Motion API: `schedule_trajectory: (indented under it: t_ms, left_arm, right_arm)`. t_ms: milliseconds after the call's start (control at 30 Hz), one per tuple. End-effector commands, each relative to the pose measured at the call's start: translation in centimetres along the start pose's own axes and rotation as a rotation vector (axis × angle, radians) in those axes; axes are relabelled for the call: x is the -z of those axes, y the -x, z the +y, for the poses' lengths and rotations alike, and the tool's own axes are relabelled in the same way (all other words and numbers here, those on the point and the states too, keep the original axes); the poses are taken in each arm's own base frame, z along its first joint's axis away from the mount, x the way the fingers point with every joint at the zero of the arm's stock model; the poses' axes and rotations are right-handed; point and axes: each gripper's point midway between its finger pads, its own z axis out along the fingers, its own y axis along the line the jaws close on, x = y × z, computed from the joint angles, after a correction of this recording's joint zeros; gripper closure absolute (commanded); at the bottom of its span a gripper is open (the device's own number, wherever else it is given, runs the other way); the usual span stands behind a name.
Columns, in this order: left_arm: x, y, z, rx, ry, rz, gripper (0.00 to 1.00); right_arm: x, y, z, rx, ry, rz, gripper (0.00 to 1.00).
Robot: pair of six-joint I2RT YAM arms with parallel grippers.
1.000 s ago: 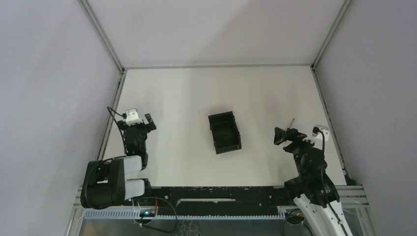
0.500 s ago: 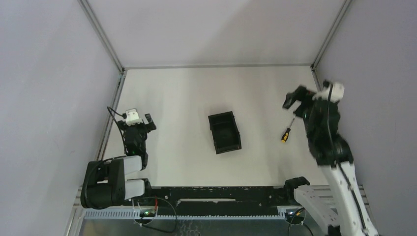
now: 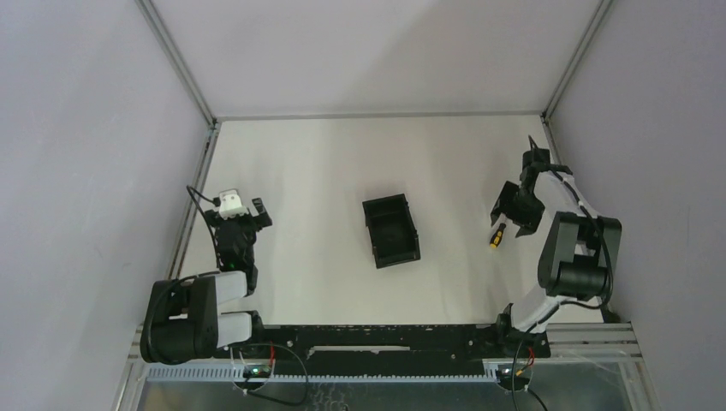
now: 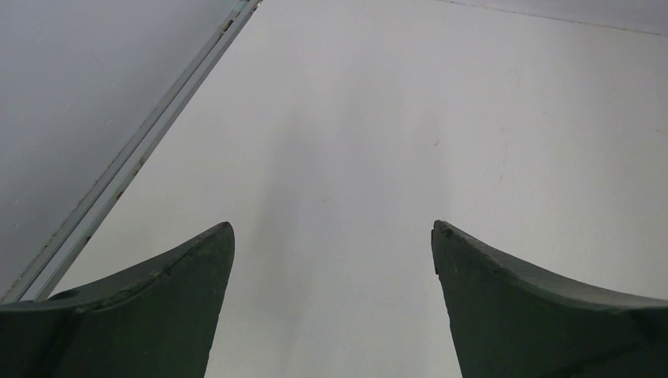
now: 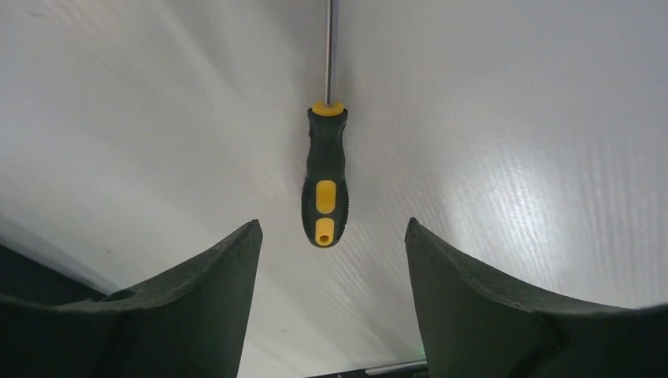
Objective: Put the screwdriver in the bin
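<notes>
Swinging down from its higher reach near the right-hand wall half a second earlier, the right arm (image 3: 569, 248) now folds over the white table (image 3: 308, 163) and brings the right gripper (image 3: 511, 214) low above the screwdriver (image 5: 324, 189). The screwdriver lies where it lay then, flat on the table's right side and well apart from the bin (image 3: 370, 229) at the centre. The left arm (image 3: 229, 240) has not shifted.

The likeliest trouble from here is a poor pinch. The rounded handle lies loose on a smooth surface, so fingers closing off-centre could nudge or roll it aside. They could also catch only the butt end, letting the shaft droop and slip free on the carry to the bin. Pressing down too far would jam the fingertips against the table.

The right arm is bent sharply at the elbow, wrist pointed downward. In its wrist view the jaws stand well apart on either side of the yellow-and-black handle, touching neither flank and holding nothing, while the thin shaft runs away from the camera. The left gripper (image 4: 332, 236) sits at the table's left side, its jaws spread wide with only bare surface between them.
</notes>
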Motion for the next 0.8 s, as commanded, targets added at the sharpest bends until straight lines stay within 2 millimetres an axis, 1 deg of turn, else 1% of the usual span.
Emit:
schedule_trajectory:
  t_ms: [0, 67, 167, 267, 333, 433, 500, 533, 567, 600, 633, 733, 767]
  left_arm:
    - [-1.0, 3.0, -0.4, -0.002, -0.004, -0.086, 0.00]
    - [-1.0, 3.0, -0.4, -0.002, -0.005, -0.086, 0.00]
    - [-1.0, 3.0, -0.4, -0.003, -0.004, -0.085, 0.00]
    - [-1.0, 3.0, -0.4, -0.002, -0.004, -0.086, 0.00]
    - [-1.0, 3.0, -0.4, -0.003, -0.005, -0.085, 0.00]
    - [-1.0, 3.0, -0.4, -0.003, -0.005, -0.085, 0.00]
    - [-1.0, 3.0, -0.4, -0.003, -0.005, -0.085, 0.00]
    - [-1.0, 3.0, -0.4, -0.003, -0.004, -0.086, 0.00]
    - [-1.0, 3.0, -0.4, -0.003, -0.006, -0.085, 0.00]
    - [-1.0, 3.0, -0.4, -0.003, -0.006, -0.086, 0.00]
    - [-1.0, 3.0, -0.4, -0.002, -0.006, -0.086, 0.00]
    - [-1.0, 3.0, -0.4, -0.003, -0.005, -0.085, 0.00]
    - [-1.0, 3.0, -0.4, -0.002, -0.004, -0.085, 0.00]
  right_arm:
    - [-2.0, 0.0, 1.5, 0.011, 0.088, 0.030, 0.26]
    - [-3.4, 0.1, 1.0, 0.011, 0.055, 0.034, 0.27]
    - [-5.0, 0.5, 0.0, 0.016, 0.003, 0.037, 0.30]
    - [-6.1, 0.9, 0.0, 0.025, -0.001, 0.035, 0.32]
    - [-6.9, 1.0, -0.4, 0.034, -0.025, 0.034, 0.33]
    - [-8.1, 0.8, -0.3, 0.044, -0.020, 0.054, 0.38]
    - [-8.2, 1.0, -0.4, 0.051, -0.029, 0.051, 0.49]
    - [-8.1, 1.1, -0.4, 0.054, -0.025, 0.050, 0.62]
    - [-8.0, 1.2, -0.4, 0.058, -0.023, 0.049, 0.71]
    - [-7.7, 1.1, -0.4, 0.063, -0.023, 0.056, 0.89]
    - [-7.2, 1.4, -0.3, 0.069, -0.020, 0.051, 1.00]
    - [-4.6, 2.4, -0.1, 0.096, -0.028, 0.013, 1.00]
    - [-3.1, 2.8, -0.2, 0.108, -0.047, -0.002, 1.00]
